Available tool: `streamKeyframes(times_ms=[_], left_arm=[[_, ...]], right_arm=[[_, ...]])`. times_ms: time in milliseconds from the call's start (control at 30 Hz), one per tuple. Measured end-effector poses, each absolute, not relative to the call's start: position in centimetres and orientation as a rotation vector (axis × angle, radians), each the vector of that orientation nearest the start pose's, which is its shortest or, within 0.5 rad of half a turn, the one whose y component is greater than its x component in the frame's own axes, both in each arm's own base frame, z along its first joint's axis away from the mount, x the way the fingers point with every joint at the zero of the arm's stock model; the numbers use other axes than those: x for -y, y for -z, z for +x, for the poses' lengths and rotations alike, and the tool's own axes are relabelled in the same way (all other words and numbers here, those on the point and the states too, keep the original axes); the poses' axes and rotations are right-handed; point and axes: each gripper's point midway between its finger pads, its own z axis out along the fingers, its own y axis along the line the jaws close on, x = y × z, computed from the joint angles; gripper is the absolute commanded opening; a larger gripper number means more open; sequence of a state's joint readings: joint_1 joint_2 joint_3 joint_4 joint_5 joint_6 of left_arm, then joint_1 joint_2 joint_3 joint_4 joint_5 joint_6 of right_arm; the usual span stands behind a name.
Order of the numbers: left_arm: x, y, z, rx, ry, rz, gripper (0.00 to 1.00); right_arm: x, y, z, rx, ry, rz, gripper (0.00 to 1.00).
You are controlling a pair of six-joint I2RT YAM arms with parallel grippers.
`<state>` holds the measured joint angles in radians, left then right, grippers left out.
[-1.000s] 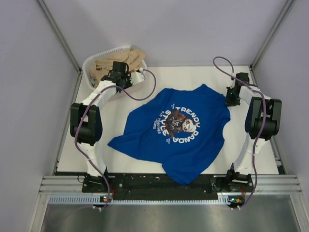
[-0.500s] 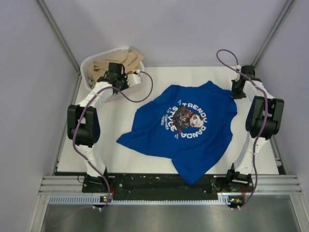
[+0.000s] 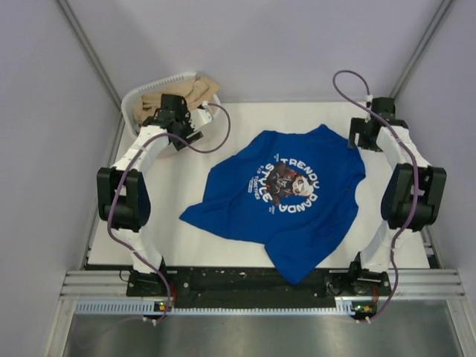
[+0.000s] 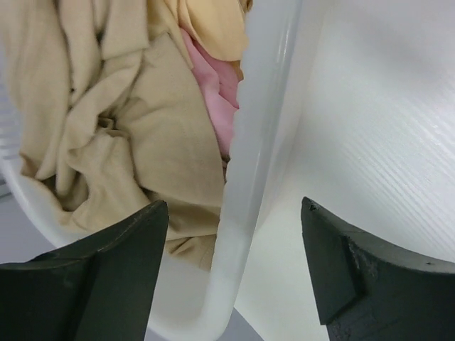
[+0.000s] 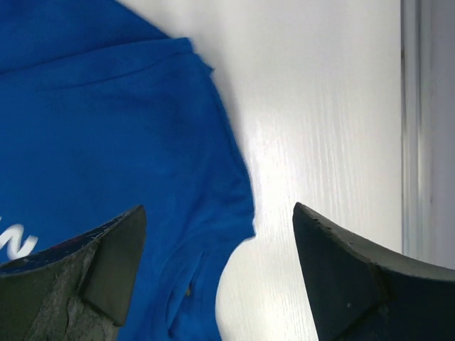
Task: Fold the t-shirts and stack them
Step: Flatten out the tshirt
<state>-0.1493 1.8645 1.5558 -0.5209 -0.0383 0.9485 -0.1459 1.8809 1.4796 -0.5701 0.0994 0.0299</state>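
Since a second before, the blue t-shirt (image 3: 282, 201) had slid a little toward the right and far side of the table (image 3: 223, 119), and over the last half second it had not shifted at all. It lay spread but rumpled around the middle of the table, print side up, white lettering and a dark face graphic showing, its hem corner trailing toward the near edge.

At the shirt's far right corner the right gripper (image 3: 362, 137) had drawn back a touch toward the far edge. In the wrist view its fingers (image 5: 92, 263) stood spread wide, with the shirt's edge below them and bare table to one side; they pinched nothing.

On the far left, the left gripper (image 3: 169, 111) had moved farther over the white laundry basket (image 3: 134, 100). Its fingers (image 4: 99, 263) were also wide apart, one to each side of the basket's rim as seen from the wrist, holding nothing. Inside the basket lay crumpled tan clothes (image 4: 106, 128) with a bit of pink cloth (image 4: 213, 92) tucked against the wall.
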Motion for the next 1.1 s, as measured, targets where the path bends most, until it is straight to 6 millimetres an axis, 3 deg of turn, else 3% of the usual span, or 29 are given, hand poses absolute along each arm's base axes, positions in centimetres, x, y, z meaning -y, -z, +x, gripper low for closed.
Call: streamKeyframes(times_ms=[67, 133, 233, 267, 300, 400, 467, 533, 633, 700, 800, 900, 1000, 1100], left_arm=[[4.0, -16.8, 49.1, -2.059, -0.389, 1.251, 0.81], [5.0, -19.3, 47.9, -2.002, -0.362, 1.249, 0.81], [7.0, -23.5, 44.0, -1.88, -0.273, 1.275, 0.78], [7.7, -24.7, 42.2, -1.837, -0.239, 1.294, 0.76], [8.2, -25.5, 40.2, -1.795, -0.205, 1.322, 0.74], [9.0, -25.1, 34.8, -1.752, -0.095, 1.43, 0.7], [9.0, -22.5, 32.1, -1.776, -0.027, 1.518, 0.7], [8.8, -18.5, 30.2, -1.838, 0.041, 1.596, 0.7], [7.8, -10.5, 26.2, -1.98, 0.172, 1.743, 0.72], [7.2, -7.4, 23.4, -2.027, 0.242, 1.821, 0.72], [6.9, -5.1, 21.1, -2.04, 0.296, 1.895, 0.72], [6.9, -3.7, 21.3, -2.016, 0.258, 1.909, 0.7], [6.7, -2.8, 22.0, -2.012, 0.207, 1.904, 0.67], [6.5, -2.3, 23.4, -2.02, 0.146, 1.876, 0.58]], right_arm=[[6.4, -13.1, 43.8, -2.469, 0.192, 0.142, 0.83], [2.4, -17.2, 42.9, -2.374, 0.185, -0.079, 0.83], [-7.8, -22.6, 39.3, -2.152, 0.084, -0.569, 0.82], [-10.6, -23.3, 37.6, -2.089, 0.034, -0.713, 0.82], [-14.0, -23.6, 34.6, -2.009, -0.035, -0.913, 0.8], [-18.6, -21.7, 26.3, -1.856, -0.208, -1.351, 0.79], [-19.4, -19.1, 21.5, -1.822, -0.302, -1.583, 0.78], [-19.5, -16.6, 18.3, -1.828, -0.364, -1.747, 0.77], [-19.1, -11.7, 13.2, -1.817, -0.428, -2.05, 0.77], [-18.4, -8.6, 10.1, -1.789, -0.452, -2.239, 0.75], [-16.6, -4.8, 6.4, -1.73, -0.479, -2.455, 0.75], [-15.9, -2.4, 4.7, -1.654, -0.483, -2.544, 0.74], [-17.0, -1.4, 4.2, -1.549, -0.473, -2.55, 0.7], [-19.0, -1.3, 4.4, -1.473, -0.469, -2.513, 0.53]])
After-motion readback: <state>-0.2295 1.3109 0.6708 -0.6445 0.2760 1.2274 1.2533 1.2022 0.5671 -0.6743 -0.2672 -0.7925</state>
